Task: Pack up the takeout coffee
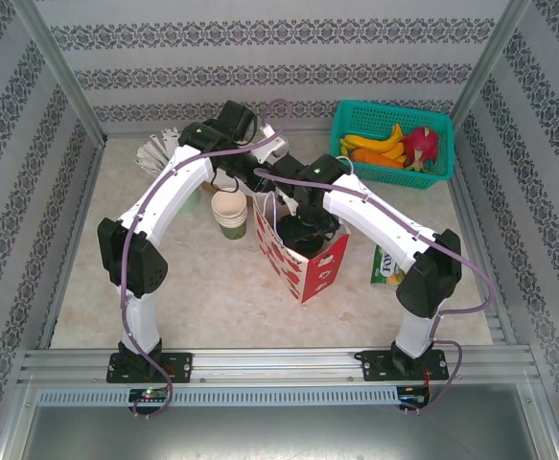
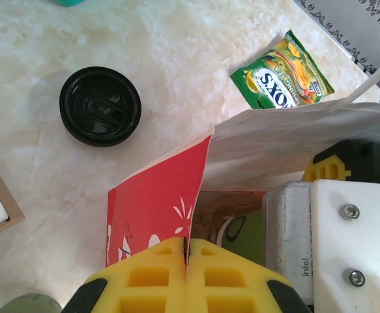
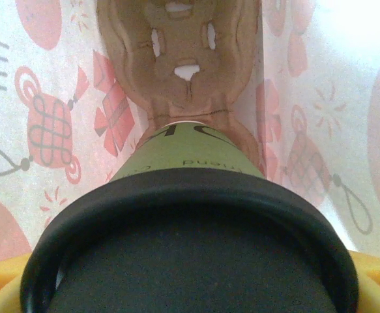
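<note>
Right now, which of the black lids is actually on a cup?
The lid inside the red bag, capping the green cup. The other lid lies loose on the table.

Closest to lens: green paper cup, dark lettering on its side, capped by a round black plastic lid, lid end toward the camera. The right gripper straddles the lid. Its yellow fingertips sit at the lid's left and right edges, tight against the rim, so the cup is gripped.

Beyond the cup's base: brown moulded cardboard carrier with small cut-outs, light coming through them. The base meets the carrier; can't tell if it's seated in a hole.

Either side of the cup: white paper bag walls, red knot and gift-box print showing through faintly. Up and right of the cup the wall washes out bright.
</note>
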Controlling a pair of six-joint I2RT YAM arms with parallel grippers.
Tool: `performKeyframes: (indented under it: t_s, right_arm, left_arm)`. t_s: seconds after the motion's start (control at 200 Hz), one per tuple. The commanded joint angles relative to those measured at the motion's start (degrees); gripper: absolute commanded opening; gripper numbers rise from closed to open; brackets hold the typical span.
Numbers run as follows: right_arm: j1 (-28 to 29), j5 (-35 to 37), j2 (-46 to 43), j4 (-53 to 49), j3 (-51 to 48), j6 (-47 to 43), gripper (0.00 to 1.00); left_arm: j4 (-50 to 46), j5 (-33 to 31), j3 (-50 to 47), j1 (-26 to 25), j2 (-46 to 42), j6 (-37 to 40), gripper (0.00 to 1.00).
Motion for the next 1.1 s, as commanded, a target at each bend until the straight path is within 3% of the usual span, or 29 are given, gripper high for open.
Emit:
performKeyframes:
  t_s: [0.0,0.59,0.914,1.094]
  right_arm:
    - [-0.64,2.56,0.03,2.62,-0.43,0.92,0.72]
    - [-1.17,1.26,-2.24,-2.19,-7.24,-1.13,0.72]
    - [-1.15,-0.01,-5.28,-2.97,-11.30,0.56,0.72]
    - [-1.17,-0.76,-4.54,-0.62,-10.26,1.00,0.72]
  left_arm:
    - [0.04,1.70,1.36,0.21,-1.69,0.21,0.00]
    - [-1.28,-3.93,2.94,0.51,-1.05,-0.41,0.00]
    - [-0.78,-4.11,2.85,0.88,-1.32,-1.02,0.00]
    - [-0.47,-0.72,2.43,0.88,-1.33,-0.59,0.00]
